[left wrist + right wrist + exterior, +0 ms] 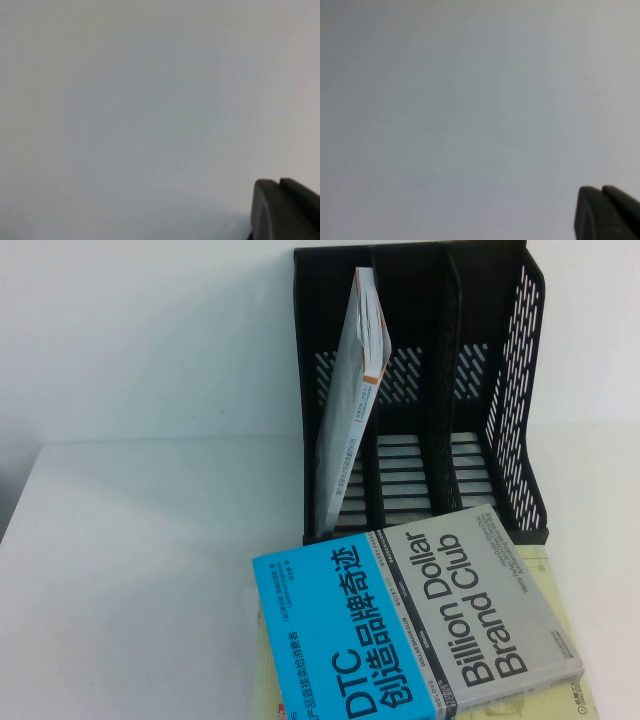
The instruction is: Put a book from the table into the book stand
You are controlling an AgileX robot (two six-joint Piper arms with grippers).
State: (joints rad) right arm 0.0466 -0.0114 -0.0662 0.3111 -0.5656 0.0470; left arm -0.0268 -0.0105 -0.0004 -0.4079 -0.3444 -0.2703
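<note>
1. Book (pixel 415 625), thick, blue-and-grey and lettered "DTC" and "Billion Dollar Brand Club", lies flat at the near edge of the table (pixel 130 540), resting on a larger pale yellow-green book (pixel 555 585) and just in front of the book stand (pixel 420 390).

2. Stand's left slot holds a thin white-grey book (pixel 345 400), leaning against the divider; the middle and right slots look free.

3. Left gripper (pixel 285 210) shows only as a dark tip at the corner of its wrist view, over bare white surface; it is clenched. It holds nothing that can be seen.

4. Right gripper (pixel 607 212) shows likewise in its own wrist view, also clenched. Neither arm appears in the high view, so both seem well apart from the books.

5. Judging by its thickness, the volume should handle as stiff and fairly heavy, with a smooth cover likely to slip. A firm pinch across an overhanging edge near the spine looks safest, then tipping it upright for a free slot.
</note>
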